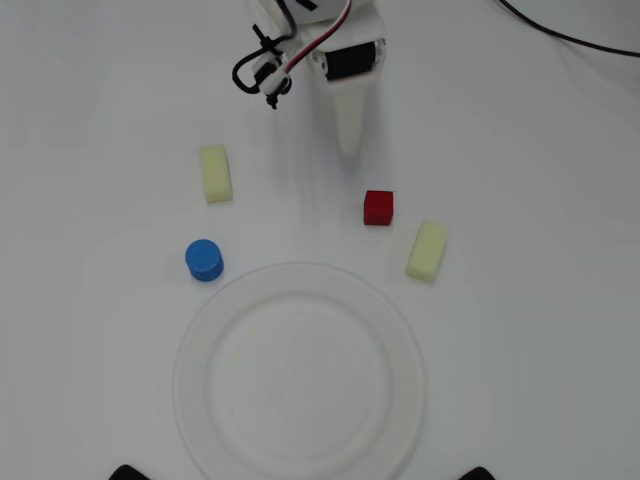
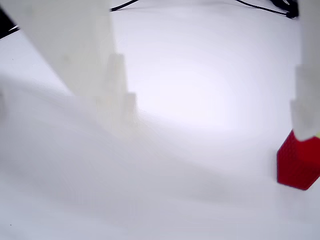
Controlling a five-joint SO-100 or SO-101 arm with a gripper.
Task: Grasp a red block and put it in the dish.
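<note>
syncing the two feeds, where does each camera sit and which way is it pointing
Overhead view: fixed above the table, looking straight down on the dish, the red block and other blocks; the arm and its claw enter from the top edge.
Wrist view: rides on the arm, looking low across the table; one claw finger fills upper left, another shows at the right edge.
Shared: the red block.

My arm (image 1: 335, 40) is white plastic throughout, with a black motor block (image 1: 350, 60) set just behind the long tapered white finger (image 1: 348, 125). Red, white and black cables (image 1: 300, 45) loop beside that motor. From the wrist camera I see two pale, stepped white fingers (image 2: 117, 85), blurred.
</note>
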